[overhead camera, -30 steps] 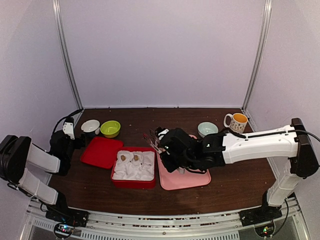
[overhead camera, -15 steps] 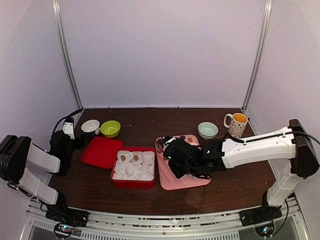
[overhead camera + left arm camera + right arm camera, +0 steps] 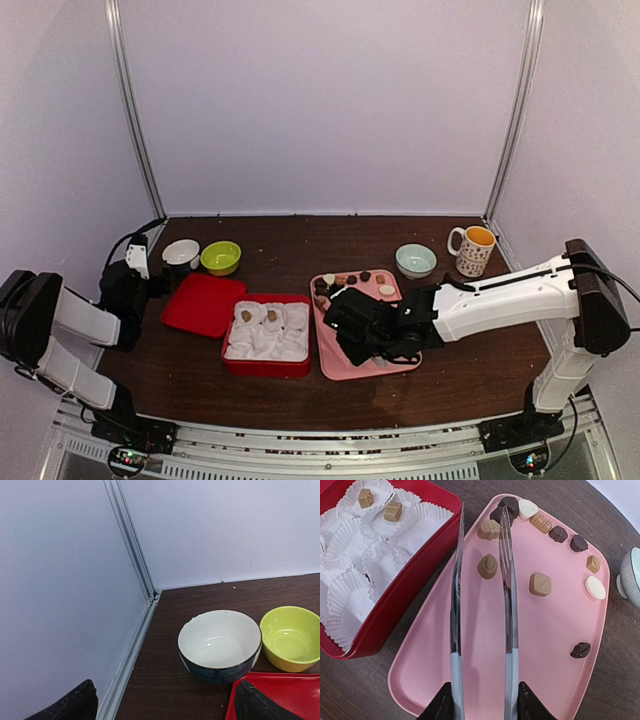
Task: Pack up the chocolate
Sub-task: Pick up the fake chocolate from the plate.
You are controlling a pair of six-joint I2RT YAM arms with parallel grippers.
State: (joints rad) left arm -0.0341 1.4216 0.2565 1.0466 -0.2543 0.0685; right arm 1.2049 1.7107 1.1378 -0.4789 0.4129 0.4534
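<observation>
Several chocolate pieces (image 3: 487,566), light brown, dark and cream-white, lie on the pink tray (image 3: 545,645), mostly along its far edge; they also show in the top view (image 3: 352,279). Two light brown pieces (image 3: 393,511) sit in white paper cups in the red box (image 3: 395,600). My right gripper (image 3: 482,702) is shut on the metal tongs (image 3: 506,580), whose arms stand apart above the tray with two light brown pieces between them. The tongs hold nothing. My left gripper (image 3: 165,705) is open and empty at the far left, by the bowls.
A white bowl (image 3: 220,645) and a green bowl (image 3: 292,637) stand at the back left, by the wall rail. A red lid (image 3: 203,303) lies left of the red box (image 3: 266,365). A pale blue bowl (image 3: 415,260) and a mug (image 3: 473,245) stand at the back right.
My right arm has drawn back toward the near edge with the tongs, uncovering the chocolates at the tray's far end. The left arm has not moved.
</observation>
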